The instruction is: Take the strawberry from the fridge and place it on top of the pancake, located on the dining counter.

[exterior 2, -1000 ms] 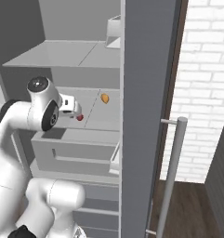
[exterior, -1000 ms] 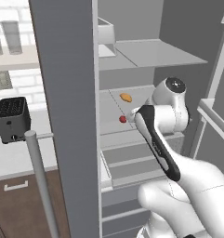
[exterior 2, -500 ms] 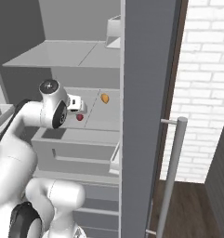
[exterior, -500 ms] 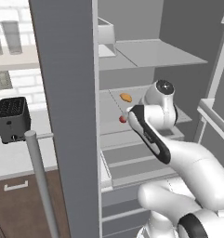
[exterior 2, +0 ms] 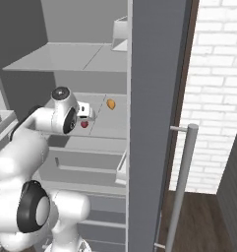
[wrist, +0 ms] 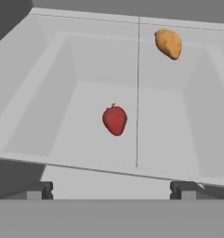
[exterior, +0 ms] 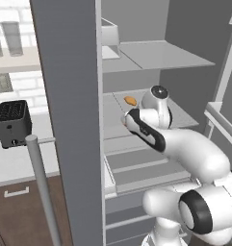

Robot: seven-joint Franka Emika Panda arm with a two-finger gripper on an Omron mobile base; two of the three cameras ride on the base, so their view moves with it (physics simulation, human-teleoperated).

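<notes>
Grey and tall, the fridge stands open in front of you, its door edge filling the near side of both base views and its pale shelves running back behind the arm. You have the white arm reaching in at the middle shelf, which has no raised lip along its front edge to stop food rolling out.

Your gripper hangs just outside that edge, wrist above the shelf so the hand camera looks down onto it at a slant. Both finger tips sit far apart at the bottom of the hand view, so the jaws are spread wide and hold nothing. That spread makes sense: you need room to pass either side of a small round fruit.

An orange-tan oval food item lies toward the back of the shelf, at about one o'clock from the middle of the hand view, well apart from your target.

Smallest of all, the strawberry rests on the shelf floor almost dead centre of the hand view, at twelve o'clock from the gap between the fingers, still clear of both tips. In the right base view it shows just beside the hand. You look to be lined up for the approach; the grasp itself is not yet made.
</notes>
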